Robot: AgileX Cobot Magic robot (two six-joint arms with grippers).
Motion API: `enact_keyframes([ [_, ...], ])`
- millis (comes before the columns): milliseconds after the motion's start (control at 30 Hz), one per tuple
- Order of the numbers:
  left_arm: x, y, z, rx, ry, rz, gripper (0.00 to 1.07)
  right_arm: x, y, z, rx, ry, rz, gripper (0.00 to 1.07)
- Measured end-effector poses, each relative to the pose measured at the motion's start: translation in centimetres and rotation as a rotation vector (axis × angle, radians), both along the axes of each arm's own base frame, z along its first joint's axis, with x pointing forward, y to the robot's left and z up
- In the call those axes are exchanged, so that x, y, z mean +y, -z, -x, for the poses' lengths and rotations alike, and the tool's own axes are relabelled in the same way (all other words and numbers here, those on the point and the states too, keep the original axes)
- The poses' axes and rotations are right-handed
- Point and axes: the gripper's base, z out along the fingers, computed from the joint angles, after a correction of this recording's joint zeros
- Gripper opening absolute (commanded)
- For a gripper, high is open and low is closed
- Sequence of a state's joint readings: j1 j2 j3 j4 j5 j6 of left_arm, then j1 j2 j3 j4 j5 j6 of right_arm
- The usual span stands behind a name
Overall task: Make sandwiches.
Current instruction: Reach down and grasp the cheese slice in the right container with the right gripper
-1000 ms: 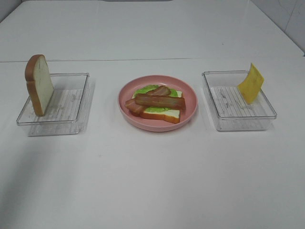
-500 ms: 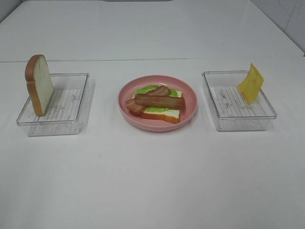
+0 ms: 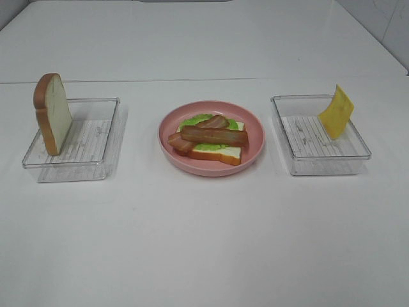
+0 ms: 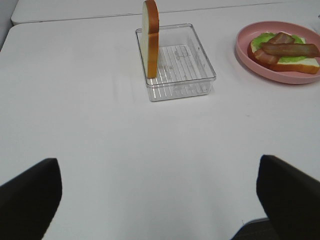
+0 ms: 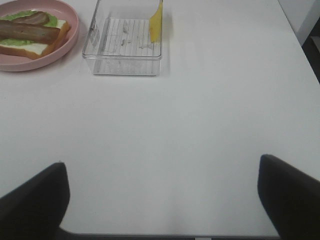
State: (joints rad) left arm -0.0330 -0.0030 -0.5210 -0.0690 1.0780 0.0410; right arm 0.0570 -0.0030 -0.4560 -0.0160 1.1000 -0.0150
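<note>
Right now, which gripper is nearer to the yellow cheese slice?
Right. The right gripper faces the cheese slice; the left gripper faces the bread slice.

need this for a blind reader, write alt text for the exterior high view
A pink plate at the centre of a white table holds a bread slice topped with lettuce and bacon strips. A clear tray on the left holds a second bread slice standing on edge; a matching tray on the right holds a leaning yellow cheese square.
</note>
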Motion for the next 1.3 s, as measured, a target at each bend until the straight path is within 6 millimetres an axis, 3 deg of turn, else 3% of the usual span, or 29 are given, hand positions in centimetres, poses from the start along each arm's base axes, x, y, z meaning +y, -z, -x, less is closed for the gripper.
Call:
enact_keyframes([
  [1033,-0.1,0.0,0.0,-0.001,-0.064,0.001,0.98,0.1,0.0,0.0,-0.001,-0.005,-0.005,0.99],
  [1167,-0.1,0.0,0.0,-0.001,-0.064,0.001,0.98,0.0,-1.5,-0.3,-0.041,-0.014,0.011,0.99],
  [1200,-0.1,0.0,0.0,-0.001,-0.064,0.001,0.98,0.1,-2.8,-1.3,-0.074,-0.014,0.012,0.99],
  [1267,-0.1,0.0,0.0,-0.001,-0.064,0.001,0.98,0.1,-3.4,-1.8,-0.081,-0.013,0.015,0.99],
  [1300,-0.1,0.0,0.0,-0.001,-0.064,0.001,0.98,0.2,-4.2,-3.6,-0.067,-0.008,0.016,0.99],
])
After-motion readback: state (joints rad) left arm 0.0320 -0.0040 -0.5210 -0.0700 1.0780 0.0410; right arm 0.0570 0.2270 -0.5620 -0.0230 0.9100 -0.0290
